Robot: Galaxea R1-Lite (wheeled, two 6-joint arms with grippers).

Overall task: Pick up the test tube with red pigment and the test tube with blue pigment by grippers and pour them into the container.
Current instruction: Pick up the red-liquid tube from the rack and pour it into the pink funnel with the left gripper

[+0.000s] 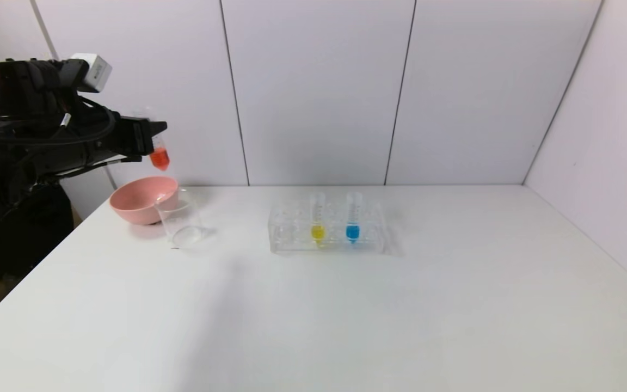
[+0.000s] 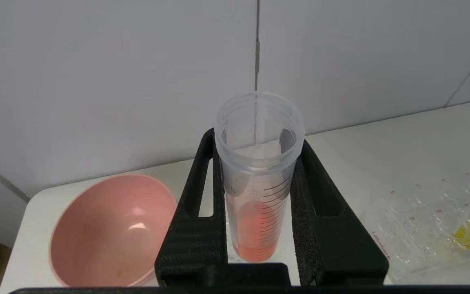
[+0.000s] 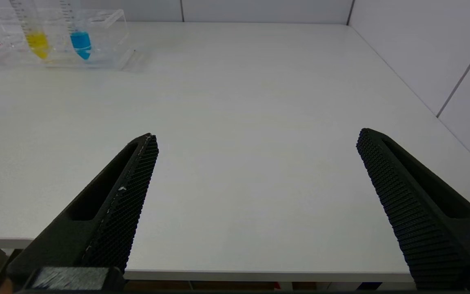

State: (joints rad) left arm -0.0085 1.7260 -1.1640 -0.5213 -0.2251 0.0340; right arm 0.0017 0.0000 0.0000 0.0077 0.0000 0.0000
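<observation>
I see my left claw [image 1: 157, 142] clamped on the red tube [image 1: 159, 154], held upright above the beaker [image 1: 179, 223] at the desk's [image 1: 313, 316] 10 o'clock corner. The blue tube [image 1: 352, 220] stands racked at 12 o'clock. My right claw [image 3: 255, 192] hangs spread at the near edge.

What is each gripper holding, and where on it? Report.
The left gripper clamps the red tube around its mid-body, open mouth up, red tip hanging below. The right gripper is open, holding nothing.
</observation>
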